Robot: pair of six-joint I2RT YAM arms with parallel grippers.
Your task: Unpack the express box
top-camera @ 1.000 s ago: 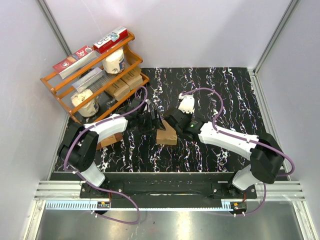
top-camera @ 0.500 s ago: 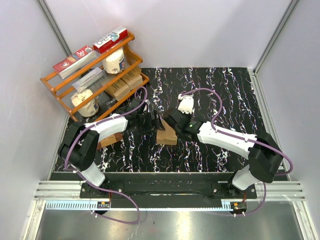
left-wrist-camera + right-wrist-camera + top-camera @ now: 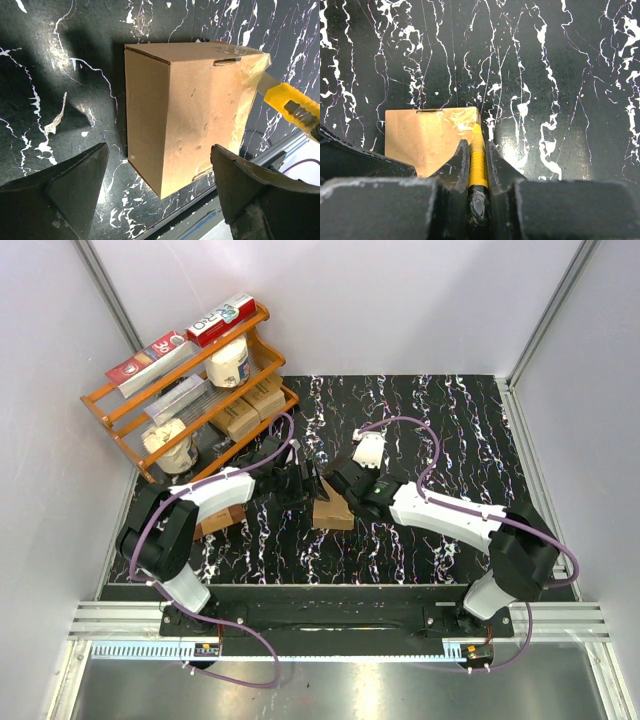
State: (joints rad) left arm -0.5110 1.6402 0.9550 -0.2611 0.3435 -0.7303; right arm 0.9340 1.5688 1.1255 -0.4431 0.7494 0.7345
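The express box sat mid-worktop, the left claw spread wide around it, not yet clamping, and the right claw pinching a yellow utility knife at its taped edge, so a push could have slid the unbraced box or skidded the blade.

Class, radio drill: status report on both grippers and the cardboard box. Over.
Left gripper open, aimed at small light-brown cardboard box. Right gripper shut on yellow utility knife, blade at box's taped edge. Nothing in the way.
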